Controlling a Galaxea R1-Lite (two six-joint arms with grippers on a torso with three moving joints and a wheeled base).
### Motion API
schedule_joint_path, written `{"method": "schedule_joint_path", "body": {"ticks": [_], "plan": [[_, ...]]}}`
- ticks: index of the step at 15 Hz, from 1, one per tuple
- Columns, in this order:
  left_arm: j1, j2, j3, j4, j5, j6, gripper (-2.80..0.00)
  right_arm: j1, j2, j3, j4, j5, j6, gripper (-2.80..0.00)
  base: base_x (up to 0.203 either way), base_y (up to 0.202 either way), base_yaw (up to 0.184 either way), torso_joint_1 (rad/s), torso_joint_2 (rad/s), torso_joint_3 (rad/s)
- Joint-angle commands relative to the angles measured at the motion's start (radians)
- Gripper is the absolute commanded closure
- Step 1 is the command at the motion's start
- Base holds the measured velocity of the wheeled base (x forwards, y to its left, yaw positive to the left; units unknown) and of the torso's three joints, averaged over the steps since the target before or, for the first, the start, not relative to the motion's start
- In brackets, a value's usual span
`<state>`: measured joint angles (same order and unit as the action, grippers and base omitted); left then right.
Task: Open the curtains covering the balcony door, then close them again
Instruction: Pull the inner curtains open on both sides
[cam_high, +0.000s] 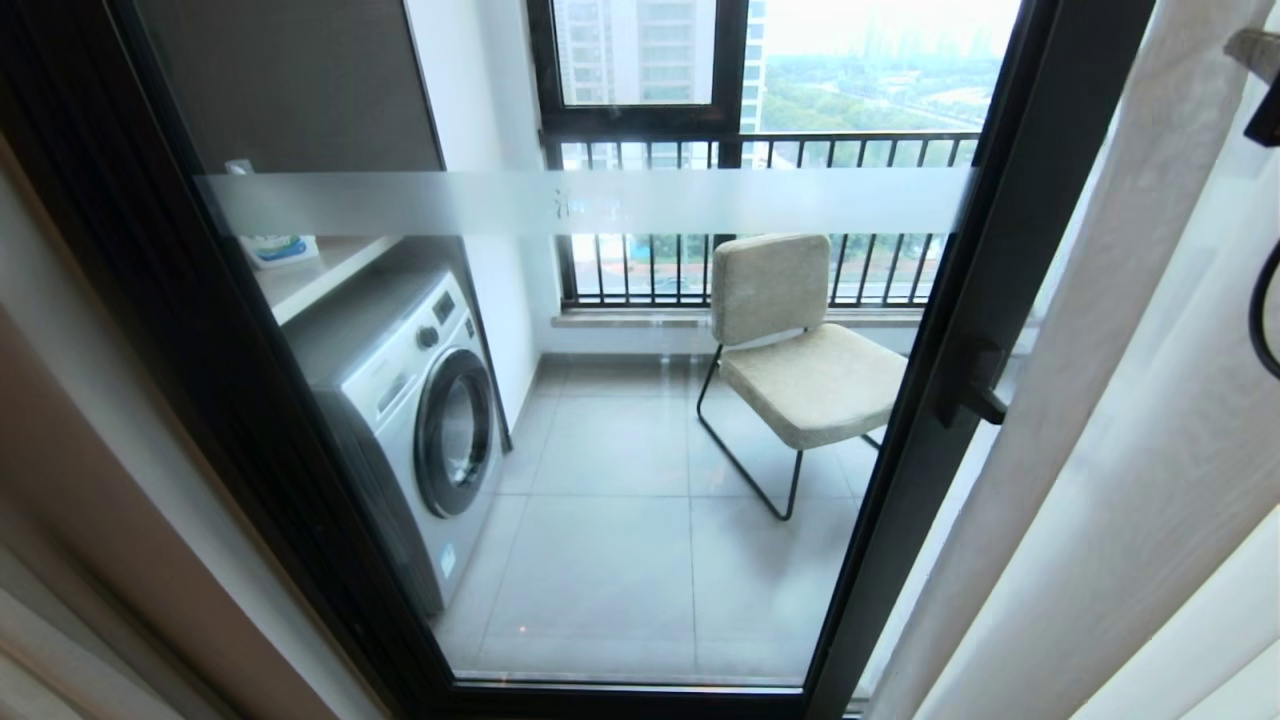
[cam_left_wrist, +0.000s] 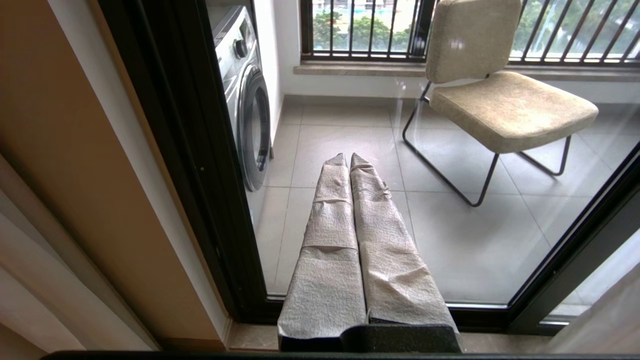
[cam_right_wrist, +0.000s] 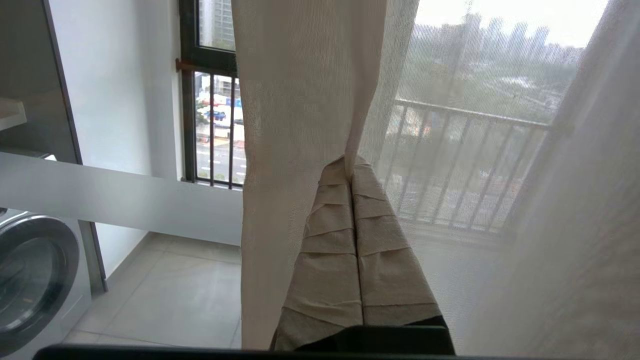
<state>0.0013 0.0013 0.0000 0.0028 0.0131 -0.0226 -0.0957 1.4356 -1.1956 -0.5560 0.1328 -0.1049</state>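
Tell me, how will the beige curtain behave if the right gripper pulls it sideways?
The curtain is probably floppy: it hangs in soft folds, pinched at the right gripper. It likely follows a pull loosely. Its woven fabric seems unlikely to slip from the shut fingers.

Balcony door (cam_high: 930, 330) glass uncovered, curtains (cam_high: 1130, 400) bunched at right, washing machine (cam_high: 415, 420) and chair (cam_high: 795, 350) beyond
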Motion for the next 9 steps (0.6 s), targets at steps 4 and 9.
{"method": "schedule_joint_path", "body": {"ticks": [4,9], "plan": [[0.0,0.0,0.0,0.0,0.001,0.0,0.0,-0.016,-0.059,0.075,0.01,0.001,-0.002,0.0,0.0,0.0,0.0,0.0,0.0,0.0],[0.0,0.0,0.0,0.0,0.001,0.0,0.0,-0.067,-0.07,0.09,0.012,0.001,-0.033,0.0,0.0,0.0,0.0,0.0,0.0,0.0]]}}
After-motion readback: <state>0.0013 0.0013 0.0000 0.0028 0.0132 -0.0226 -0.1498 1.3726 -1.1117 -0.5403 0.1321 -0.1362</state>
